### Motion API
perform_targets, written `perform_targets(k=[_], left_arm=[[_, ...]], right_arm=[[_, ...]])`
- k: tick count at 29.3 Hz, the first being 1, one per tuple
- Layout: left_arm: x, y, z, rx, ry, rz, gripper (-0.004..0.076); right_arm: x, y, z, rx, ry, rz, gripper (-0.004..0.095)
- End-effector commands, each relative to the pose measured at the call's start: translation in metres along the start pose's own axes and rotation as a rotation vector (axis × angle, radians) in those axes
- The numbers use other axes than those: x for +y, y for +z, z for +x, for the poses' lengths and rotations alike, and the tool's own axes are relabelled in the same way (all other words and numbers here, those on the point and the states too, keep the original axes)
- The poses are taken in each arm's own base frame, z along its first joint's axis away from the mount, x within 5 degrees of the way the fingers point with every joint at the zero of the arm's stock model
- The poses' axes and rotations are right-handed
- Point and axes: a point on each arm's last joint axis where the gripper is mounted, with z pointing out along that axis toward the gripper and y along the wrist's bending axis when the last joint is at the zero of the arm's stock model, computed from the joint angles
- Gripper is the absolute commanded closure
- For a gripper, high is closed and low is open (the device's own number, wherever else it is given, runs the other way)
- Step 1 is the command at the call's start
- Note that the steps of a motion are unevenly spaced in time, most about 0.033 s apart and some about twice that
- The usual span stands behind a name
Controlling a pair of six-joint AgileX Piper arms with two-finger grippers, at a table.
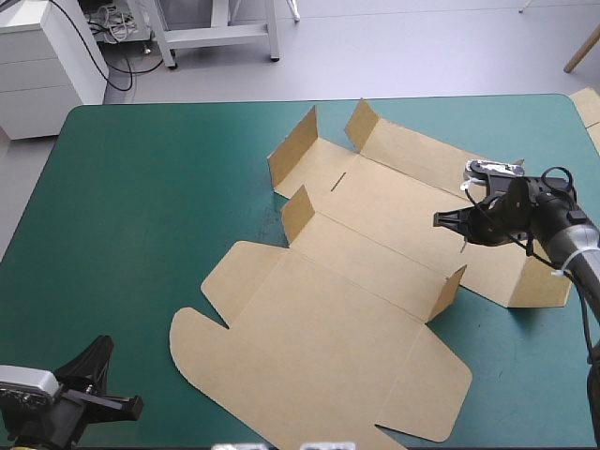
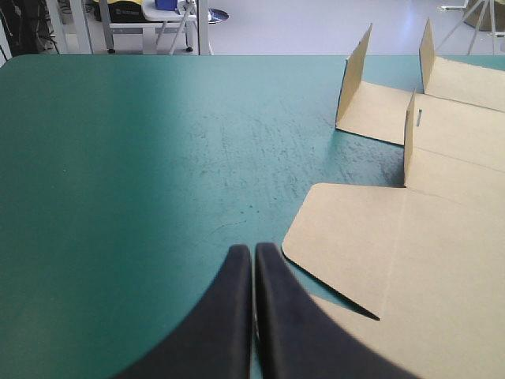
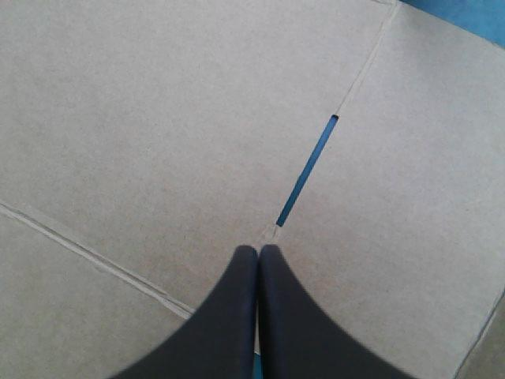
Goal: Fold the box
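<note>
The brown box (image 1: 356, 281) lies as a cut sheet across the middle of the teal-green cover, its lid part flat toward the near edge. Several short flaps (image 1: 298, 211) stand raised along its middle panels. My right gripper (image 1: 439, 221) is shut, its tip just over the right-hand panel; in the right wrist view the right gripper (image 3: 258, 253) points at bare board next to a narrow slot (image 3: 308, 170). My left gripper (image 1: 137, 405) is shut near the table's near left corner. In its own view the left gripper (image 2: 254, 251) hangs over the cover, beside the box (image 2: 418, 260) and its rounded lid corner.
Bare teal-green cover (image 1: 141, 206) spreads left of the box. A strip of more brown board (image 1: 589, 108) shows at the table's far right edge. A white cabinet (image 1: 47, 56) stands beyond the far left corner.
</note>
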Motion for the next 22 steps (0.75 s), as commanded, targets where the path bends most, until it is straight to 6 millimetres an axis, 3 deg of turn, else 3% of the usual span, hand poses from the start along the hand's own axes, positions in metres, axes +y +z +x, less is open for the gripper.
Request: perform_targets(k=[1,17,22], left_arm=[[-0.001,-0.007,-0.013,-0.116,-0.011,0.004,0.0731],[-0.001,-0.007,-0.013,-0.116,-0.011,0.004,0.0731],[-0.001,-0.007,-0.013,-0.116,-0.009,0.004,0.0731]], right_arm=[[0.002,-0.017,-0.009,-0.092,-0.007,-0.01,0.0929],[0.0,-0.017,-0.008,-0.074,-0.044,0.019,0.0929],[0.001,-0.038,-0.01,-0.128,-0.042,0.013,0.0929]])
